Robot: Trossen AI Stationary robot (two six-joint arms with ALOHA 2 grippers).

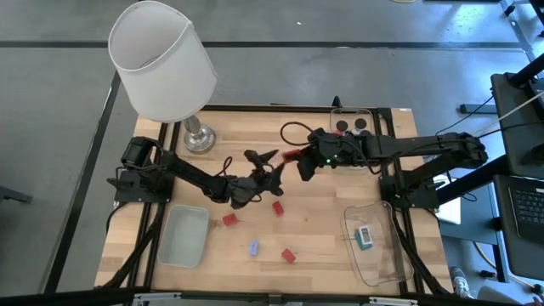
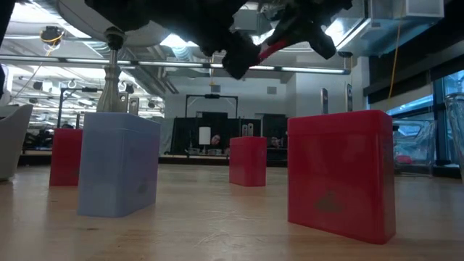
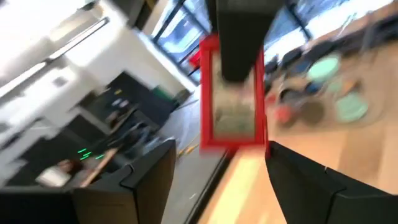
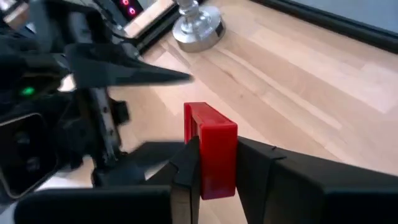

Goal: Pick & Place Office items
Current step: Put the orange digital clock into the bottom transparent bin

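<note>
right gripper (image 4: 219,163) pinches a flat glossy red block (image 4: 211,149) above the wooden table (image 4: 311,81), left gripper (image 1: 265,161) spread wide.

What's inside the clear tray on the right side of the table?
In the clear tray, one teal piece with a white patch lies near the middle. Nothing else shows inside; its glossy walls could hide something small.

Wooden table (image 1: 323,229) with pale plank top in a dark metal frame (image 1: 255,108), standing on grey floor (image 1: 51,127). Lamp (image 1: 164,61) with white shade and silver base at the table's far left corner. Beyond the far edge, the low view shows an open hall: ceiling pipes (image 2: 181,65), strip lights, dark monitors (image 2: 210,130), windows (image 2: 449,123) at right.
</note>
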